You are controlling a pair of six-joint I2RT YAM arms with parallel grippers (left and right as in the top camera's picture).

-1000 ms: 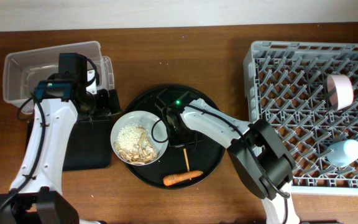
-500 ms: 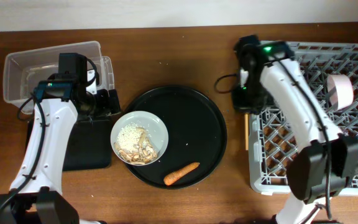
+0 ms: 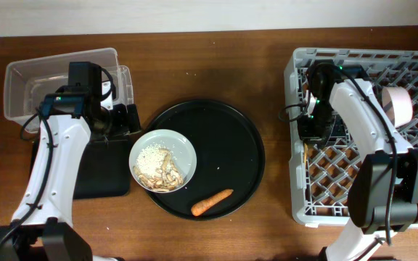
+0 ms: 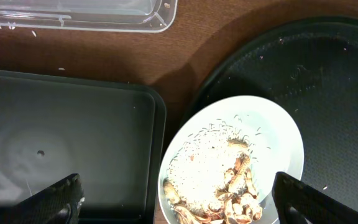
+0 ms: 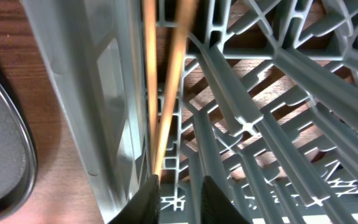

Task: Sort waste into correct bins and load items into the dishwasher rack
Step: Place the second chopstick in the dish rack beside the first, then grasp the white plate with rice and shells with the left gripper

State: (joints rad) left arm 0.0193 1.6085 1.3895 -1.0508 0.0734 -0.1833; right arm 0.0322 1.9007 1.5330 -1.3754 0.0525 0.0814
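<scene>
Right claw (image 5: 180,190) has carried the chopsticks (image 5: 173,81) to the left edge of the rack (image 3: 318,196), grip impossible to tell; left claw (image 4: 182,198) gapes empty above the plate (image 4: 284,137)

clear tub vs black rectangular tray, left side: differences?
The clear tub is see-through; the black rectangular tray is opaque. The tub has tall walls; the tray is shallow. In the overhead view the tub lies above the tray. Both are rectangular and sit left of the round black tray.
</scene>
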